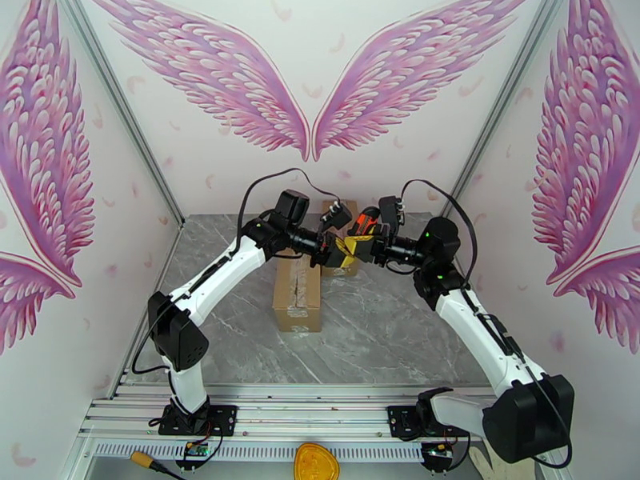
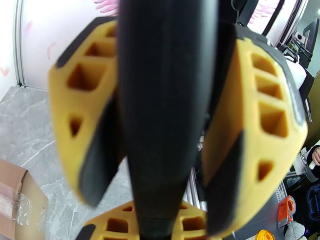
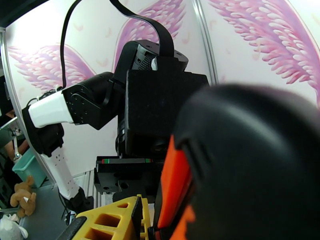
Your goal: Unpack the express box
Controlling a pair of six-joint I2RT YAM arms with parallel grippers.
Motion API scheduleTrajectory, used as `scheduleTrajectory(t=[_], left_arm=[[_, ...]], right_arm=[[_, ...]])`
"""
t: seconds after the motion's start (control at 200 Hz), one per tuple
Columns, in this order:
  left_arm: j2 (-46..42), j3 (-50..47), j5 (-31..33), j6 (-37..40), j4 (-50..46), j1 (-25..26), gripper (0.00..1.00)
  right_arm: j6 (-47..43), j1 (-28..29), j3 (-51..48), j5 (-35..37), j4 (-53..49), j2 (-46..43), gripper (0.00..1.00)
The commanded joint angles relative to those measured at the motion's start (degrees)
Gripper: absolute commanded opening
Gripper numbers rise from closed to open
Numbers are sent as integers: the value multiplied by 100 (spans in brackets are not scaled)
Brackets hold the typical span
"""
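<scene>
The express box (image 1: 298, 294), brown cardboard taped along its top seam, lies on the grey marble table (image 1: 384, 330); one corner of it appears in the left wrist view (image 2: 18, 199). Above and behind it both arms meet in mid-air. My left gripper (image 1: 334, 251) (image 2: 168, 129) is shut on a black and orange tool (image 1: 364, 226) (image 2: 168, 97), with its yellow fingers (image 2: 84, 117) pressed on both sides. My right gripper (image 1: 358, 248) is at the same tool (image 3: 248, 165). One of its yellow fingers (image 3: 112, 221) lies beside the tool, and its grip is hidden.
A second cardboard box (image 1: 342, 270) stands behind the arms near the back wall. Aluminium frame posts and winged wall panels close in the table on three sides. A rail (image 1: 304, 418) runs along the near edge by the arm bases.
</scene>
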State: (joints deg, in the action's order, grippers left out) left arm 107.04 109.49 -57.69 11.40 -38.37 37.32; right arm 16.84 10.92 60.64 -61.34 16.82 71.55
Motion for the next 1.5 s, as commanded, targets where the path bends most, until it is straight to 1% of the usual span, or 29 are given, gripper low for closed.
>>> scheduleTrajectory(t=[0.0, 0.295, 0.365, 0.425, 0.455, 0.48, 0.495, 0.52, 0.585, 0.645, 0.675, 0.73, 0.77, 0.83, 0.87, 0.915, 0.984, 1.029, 1.064, 1.104, 1.194, 1.254, 1.399, 1.494], left_arm=[[165, 341, -26, 106, -377, 33, 0], [236, 529, 125, 172, -625, 23, 0], [244, 564, 197, 161, -636, 21, 0], [243, 583, 325, 144, -619, 21, 14], [233, 591, 407, 133, -619, 12, 25], [214, 586, 494, 105, -611, -2, 39], [201, 578, 555, 95, -598, -11, 45], [160, 555, 692, 69, -581, -34, 52], [-56, 326, 1172, -72, -365, -129, 58], [-394, -119, 1605, -273, -10, -280, 62], [-583, -412, 1794, -419, 243, -363, 64], [-994, -1016, 2234, -753, 711, -538, 71], [-1284, -1464, 2416, -962, 1013, -676, 73], [-1693, -2064, 2951, -1321, 1337, -847, 78], [-1919, -2405, 3083, -1479, 1418, -962, 79], [-2134, -2786, 3384, -1737, 1476, -1072, 79], [-2398, -3281, 3722, -2094, 1430, -1218, 80], [-2525, -3667, 4036, -2361, 1445, -1293, 80], [-2603, -3967, 4158, -2515, 1478, -1348, 80], [-2672, -4260, 4226, -2697, 1530, -1410, 81], [-2795, -4811, 4005, -3039, 1772, -1447, 81], [-2880, -5145, 3842, -3229, 2013, -1440, 81], [-3082, -5636, 3855, -3442, 2173, -1407, 81], [-3247, -5895, 3659, -3592, 2414, -1357, 81]], right_arm=[[-5, 4, 185, -260, 50, 8, 28], [-37, -55, 71, -299, 41, -128, 12], [-42, -55, 45, -268, 33, -143, 11], [-64, -55, 12, -224, 23, -168, 9], [-74, -59, -16, -155, 23, -182, 9], [-92, -55, -48, -90, 23, -194, 9], [-101, -57, -66, -60, 23, -210, 9], [-138, -55, -99, 5, 17, -240, 8], [-220, -56, -197, 324, 14, -326, 8], [-338, -55, -303, 670, -15, -421, 6], [-389, -55, -369, 967, -80, -446, 6], [-526, -59, -464, 1316, -181, -500, 6], [-499, -41, -568, 1667, -140, -526, 6], [-479, -26, -684, 2111, -114, -509, 5], [-509, 29, -718, 2480, -197, -488, 6], [-550, 159, -729, 3041, -366, -440, 4], [-561, 433, -717, 3915, -555, -268, 5], [-549, 601, -692, 4326, -602, -67, 7], [-507, 712, -637, 4647, -674, 97, 7], [-447, 808, -547, 5007, -779, 275, 7], [-288, 995, -384, 5750, -873, 623, 6], [-212, 1112, -295, 5958, -860, 843, 5], [-222, 1425, -45, 6127, -921, 1293, 5], [-237, 1620, 76, 6161, -913, 1512, 5]])
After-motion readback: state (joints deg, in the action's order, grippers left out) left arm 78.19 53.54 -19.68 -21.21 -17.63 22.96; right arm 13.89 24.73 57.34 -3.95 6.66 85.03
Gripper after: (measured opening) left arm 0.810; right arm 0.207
